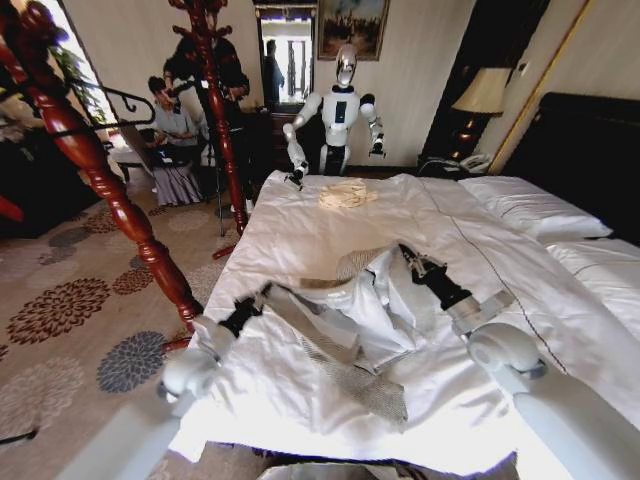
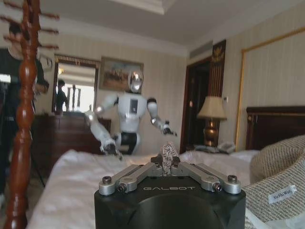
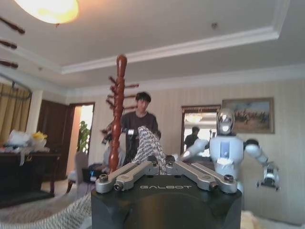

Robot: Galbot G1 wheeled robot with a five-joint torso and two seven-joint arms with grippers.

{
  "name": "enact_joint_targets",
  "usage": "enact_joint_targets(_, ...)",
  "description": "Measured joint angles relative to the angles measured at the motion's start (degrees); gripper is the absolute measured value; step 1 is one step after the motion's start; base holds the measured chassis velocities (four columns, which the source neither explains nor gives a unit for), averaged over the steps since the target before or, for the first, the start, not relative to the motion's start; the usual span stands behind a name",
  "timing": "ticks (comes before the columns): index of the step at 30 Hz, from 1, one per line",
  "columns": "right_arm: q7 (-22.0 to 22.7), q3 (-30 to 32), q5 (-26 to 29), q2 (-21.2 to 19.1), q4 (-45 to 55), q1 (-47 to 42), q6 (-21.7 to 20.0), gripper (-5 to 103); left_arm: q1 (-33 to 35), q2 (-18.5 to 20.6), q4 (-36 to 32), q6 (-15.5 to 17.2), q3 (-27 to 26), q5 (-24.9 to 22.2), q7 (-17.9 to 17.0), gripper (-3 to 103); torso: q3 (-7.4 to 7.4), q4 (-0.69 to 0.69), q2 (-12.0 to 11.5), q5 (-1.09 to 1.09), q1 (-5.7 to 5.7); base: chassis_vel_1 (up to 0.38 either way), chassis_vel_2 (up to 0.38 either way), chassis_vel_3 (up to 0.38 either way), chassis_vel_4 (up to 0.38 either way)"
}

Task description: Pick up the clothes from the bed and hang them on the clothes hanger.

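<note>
On the white bed, both pincers clamped on the herringbone jacket, patterned carpet alongside.

The jacket is crumpled, so its collar and sleeves cannot be told apart; the bed runs off the right and lower edges in the head view. The black hanger is partly hidden behind the wooden post

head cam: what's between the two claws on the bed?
The jacket, spread on the bed from the left claw to the right claw, seen in the head view.
</note>
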Motion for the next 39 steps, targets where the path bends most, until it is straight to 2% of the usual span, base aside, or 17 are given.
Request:
enact_joint_targets(2,2.5,3.8,2.5,-2.0,2.6,1.1,-0.5,1,-4.4,5.0,-1.7,0.9,-4.0,-5.8,-1.2,2,0.00,0.01,0.0,-0.01,0.00,0.000,0.000,0.000,0.000)
enact_joint_targets(5,3.5,7.4,4.1,-3.5,4.3,1.3,-0.8,1,-8.1,7.8,-2.4,1.6,-6.1,-10.1,-2.1,2,0.00,0.01,0.0,-0.01,0.00,0.000,0.000,0.000,0.000)
enact_joint_targets(7,4.5,13.1,6.2,-6.3,6.0,0.7,-1.2,1,-14.0,11.6,-2.4,2.5,-8.1,-15.8,-3.0,2,0.00,-0.01,0.0,-0.01,0.00,0.000,0.000,0.000,0.000)
enact_joint_targets(9,4.7,14.7,6.7,-7.1,6.3,0.4,-1.3,1,-15.3,12.4,-2.2,2.6,-8.4,-16.8,-3.1,2,-0.01,-0.02,0.0,-0.01,0.00,0.000,0.000,0.000,0.000)
enact_joint_targets(11,5.0,19.8,7.8,-9.9,6.7,-0.8,-2.0,1,-20.5,15.4,-1.5,3.2,-9.1,-21.0,-3.4,2,-0.01,0.00,0.0,0.00,0.00,0.000,0.000,0.000,0.000)
enact_joint_targets(14,5.1,22.4,7.7,-11.0,7.4,-2.9,-2.4,1,-21.9,16.0,-1.5,3.6,-9.1,-22.2,-3.7,2,-0.01,0.00,0.0,0.00,0.00,0.000,0.000,0.000,0.000)
enact_joint_targets(18,5.3,20.4,3.9,-9.4,9.0,-6.9,-3.3,1,-18.0,14.3,-2.9,3.9,-9.5,-20.5,-4.0,2,-0.01,0.00,0.0,0.00,0.00,0.000,0.000,0.000,0.000)
enact_joint_targets(21,5.0,16.7,-2.3,-6.3,9.2,-9.6,-4.1,1,-10.3,11.3,-4.2,4.1,-9.8,-15.5,-4.0,2,-0.01,-0.01,0.0,0.01,0.00,0.000,0.000,0.000,0.000)
enact_joint_targets(24,4.6,15.0,-5.4,-4.8,9.0,-10.7,-4.4,1,-6.6,9.8,-4.8,4.2,-9.5,-12.8,-4.0,2,-0.01,0.00,0.0,0.01,0.00,0.000,0.000,0.000,0.000)
enact_joint_targets(26,4.3,12.8,-9.7,-2.8,8.8,-11.9,-4.9,1,-1.1,7.2,-5.6,4.6,-8.7,-9.0,-4.1,2,-0.01,0.00,0.0,0.00,-0.01,0.000,0.000,0.000,0.000)
enact_joint_targets(30,4.1,11.2,-13.7,-1.4,8.7,-13.1,-5.3,1,3.2,4.6,-5.9,5.3,-7.7,-5.5,-4.8,2,-0.01,0.00,0.0,0.00,-0.01,0.000,0.000,0.000,0.000)
enact_joint_targets(32,4.0,10.7,-15.2,-1.0,8.6,-13.7,-5.5,1,4.8,3.7,-5.9,5.7,-7.2,-4.4,-5.5,2,-0.01,0.00,0.0,0.00,0.00,0.000,0.000,0.000,0.000)
enact_joint_targets(34,3.9,9.4,-17.5,-0.3,8.5,-14.9,-7.0,1,9.5,1.6,-5.9,6.8,-6.2,-1.4,-7.5,2,-0.01,-0.01,0.0,0.00,-0.01,0.000,0.000,0.000,0.000)
enact_joint_targets(37,4.2,8.6,-18.2,-0.1,8.5,-16.0,-8.5,1,12.1,0.2,-5.7,7.7,-5.6,0.8,-8.7,2,-0.01,0.03,0.0,0.01,-0.01,0.000,0.000,0.000,0.000)
enact_joint_targets(39,5.0,7.0,-18.3,-0.2,8.8,-17.5,-10.9,1,14.0,-1.8,-4.6,9.3,-4.7,3.0,-11.0,2,-0.01,0.00,0.0,0.00,-0.01,0.000,0.000,0.000,0.000)
